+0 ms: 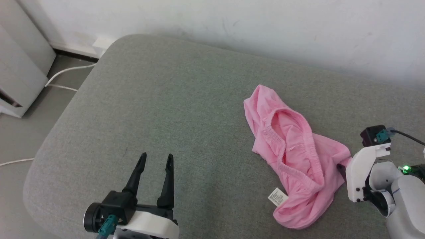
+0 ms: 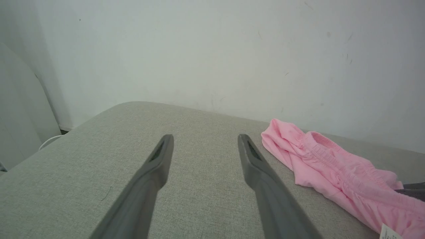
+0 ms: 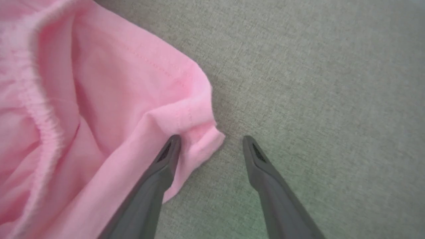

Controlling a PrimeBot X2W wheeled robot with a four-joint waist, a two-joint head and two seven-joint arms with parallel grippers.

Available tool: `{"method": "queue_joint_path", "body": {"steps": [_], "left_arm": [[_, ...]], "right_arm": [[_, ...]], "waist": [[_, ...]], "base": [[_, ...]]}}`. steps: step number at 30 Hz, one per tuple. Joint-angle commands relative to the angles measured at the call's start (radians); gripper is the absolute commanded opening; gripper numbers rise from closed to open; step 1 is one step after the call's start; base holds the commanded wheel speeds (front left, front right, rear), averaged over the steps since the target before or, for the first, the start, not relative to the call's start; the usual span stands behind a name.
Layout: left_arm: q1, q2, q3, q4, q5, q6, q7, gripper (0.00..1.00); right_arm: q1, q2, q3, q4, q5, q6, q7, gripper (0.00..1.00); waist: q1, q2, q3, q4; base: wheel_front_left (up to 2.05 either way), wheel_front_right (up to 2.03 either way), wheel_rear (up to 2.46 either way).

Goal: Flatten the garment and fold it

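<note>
Grey cushion by a white wall, head view: shorts crumpled at right, left fingers wide, well apart from them; left wrist view: nothing between those fingers; right wrist view: right fingers wide, one tip touching the shorts' corner, ungrasped, so flattening and folding are both left to do.

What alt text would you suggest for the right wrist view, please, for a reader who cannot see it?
The right gripper is open at a hemmed corner of the crumpled pink garment, with one dark finger over the fabric and the other over the bare grey-green cushion. The garment's gathered waistband curves down the view's left side.
</note>
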Motion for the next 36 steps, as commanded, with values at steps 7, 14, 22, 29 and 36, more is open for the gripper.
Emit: {"method": "queue_joint_path", "body": {"steps": [7, 14, 22, 29, 36], "left_arm": [[-0.021, -0.008, 0.011, 0.015, 0.005, -0.017, -0.005, 1.0], [-0.014, -0.008, 0.023, 0.016, 0.007, -0.019, -0.005, 1.0], [-0.009, -0.008, 0.035, 0.008, 0.009, -0.021, -0.005, 1.0], [-0.01, -0.008, 0.033, 0.008, 0.013, -0.024, -0.005, 1.0], [-0.017, -0.008, 0.026, 0.02, 0.017, -0.035, -0.005, 1.0]], "right_arm": [[-0.026, -0.008, 0.055, 0.069, 0.023, -0.001, -0.056, 0.0], [-0.026, -0.014, -0.005, -0.037, 0.059, -0.001, -0.18, 0.0], [0.106, 0.011, -0.183, -0.262, 0.069, -0.001, -0.168, 0.0], [0.314, 0.126, -0.306, -0.307, 0.041, -0.001, -0.119, 0.0], [0.338, 0.144, -0.278, -0.274, -0.004, -0.001, -0.241, 1.0]], "waist": [[-0.0001, 0.0, 0.009, -0.019], [-0.0001, 0.0, -0.032, -0.118], [-0.0001, 0.0, -0.055, -0.245], [-0.0001, 0.0, -0.062, -0.317], [-0.0001, 0.0, -0.065, -0.348]], "base": [[0.0, 0.0, 0.0], [0.0, 0.0, 0.0], [0.0, 0.0, 0.0], [0.0, 0.0, 0.0], [0.0, 0.0, 0.0]]}}
